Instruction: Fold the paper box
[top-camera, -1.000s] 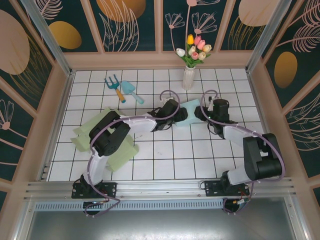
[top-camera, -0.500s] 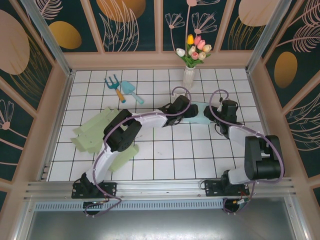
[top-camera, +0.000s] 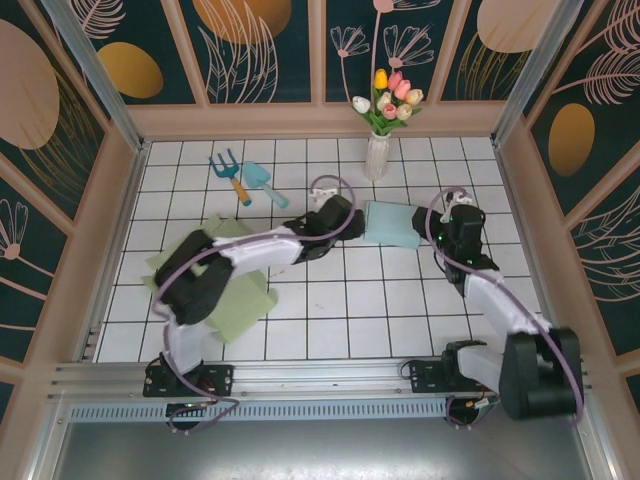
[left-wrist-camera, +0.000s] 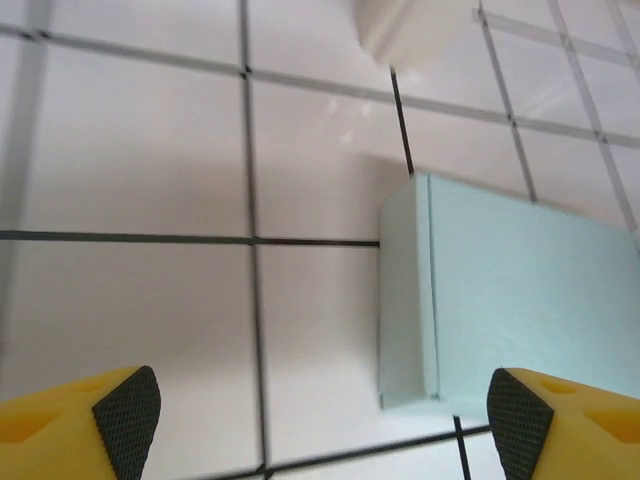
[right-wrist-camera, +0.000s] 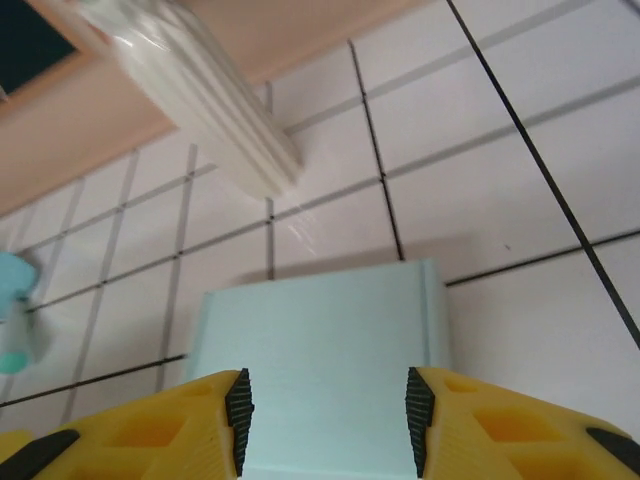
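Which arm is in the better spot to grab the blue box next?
Probably the right. The blue box lies centred just ahead of the right end effector. From the left end effector, it sits off to one side.

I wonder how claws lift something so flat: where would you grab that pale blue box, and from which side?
Likely the blue box by its short edge facing the left gripper, approached low from that side. It lies flat and is wider than the gap of the right gripper, so only a thin edge fits.
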